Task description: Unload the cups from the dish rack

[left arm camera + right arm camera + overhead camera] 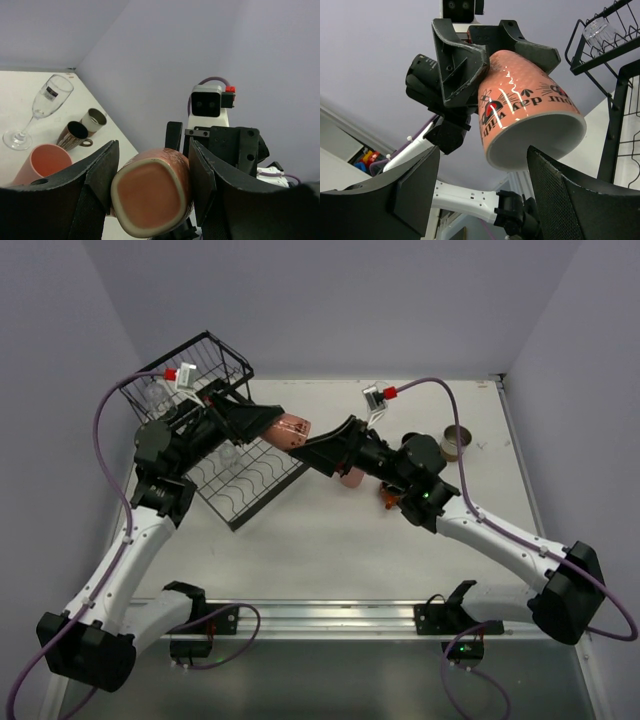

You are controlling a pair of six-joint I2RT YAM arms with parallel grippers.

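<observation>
My left gripper (pixel 283 427) is shut on a pink mug (pixel 292 428) and holds it in the air to the right of the dish rack (pixel 205 365). In the left wrist view the mug's square base (pixel 150 197) sits between the two pads. The mug (pixel 530 115) has dark lettering, and its mouth points at my right gripper (pixel 484 150). That gripper is open, its pads standing either side of the rim without touching it. In the top view my right gripper (pixel 308 447) meets the mug over the table. A clear glass (pixel 597 27) rests in the rack's basket.
On the table lie a stemmed glass (pixel 47 100), a brown cup (pixel 75 134), a silvery cup (pixel 93 120) and a salmon tumbler (pixel 44 162). The rack's slotted tray (pixel 255 478) reaches toward the table's middle. Walls close in at the back and sides.
</observation>
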